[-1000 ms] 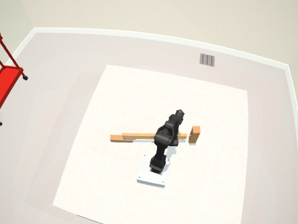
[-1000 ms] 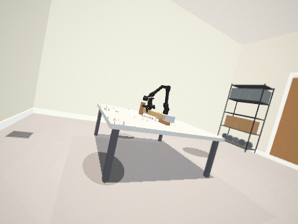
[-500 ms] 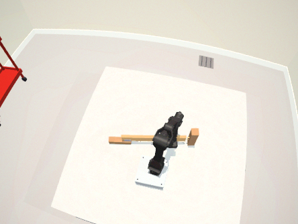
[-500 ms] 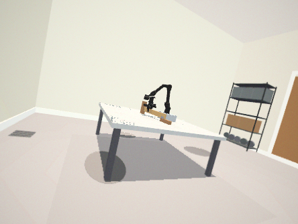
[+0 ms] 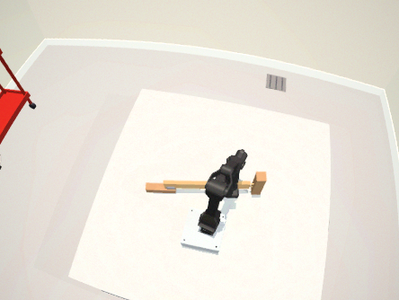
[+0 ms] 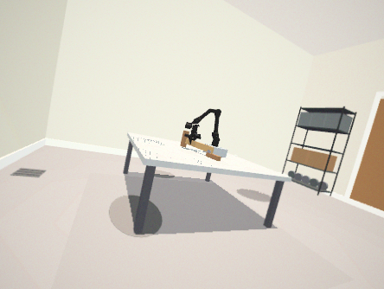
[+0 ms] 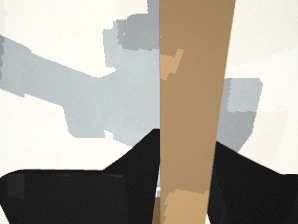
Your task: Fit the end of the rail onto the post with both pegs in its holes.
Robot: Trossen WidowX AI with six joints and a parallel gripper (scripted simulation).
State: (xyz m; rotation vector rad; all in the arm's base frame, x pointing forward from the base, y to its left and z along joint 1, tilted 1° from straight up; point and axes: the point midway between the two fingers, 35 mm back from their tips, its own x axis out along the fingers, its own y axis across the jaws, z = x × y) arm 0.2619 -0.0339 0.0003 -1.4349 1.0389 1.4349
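Observation:
The long wooden rail is raised off the table, its shadow apart from it. My gripper is shut on the rail toward its post end, one black finger on each side. The far end of the rail lies over the low footboard block, at the bracket; its seating is too small to tell. The post stands just beyond the rail's near end. A narrow gap with a bit of peg shows between them in the top view. The holes are hidden.
The arm's white base plate sits on the table beside the rail. The arm reaches over the rail and hides its middle in the top view. A red cart and a shelf rack stand away from the table.

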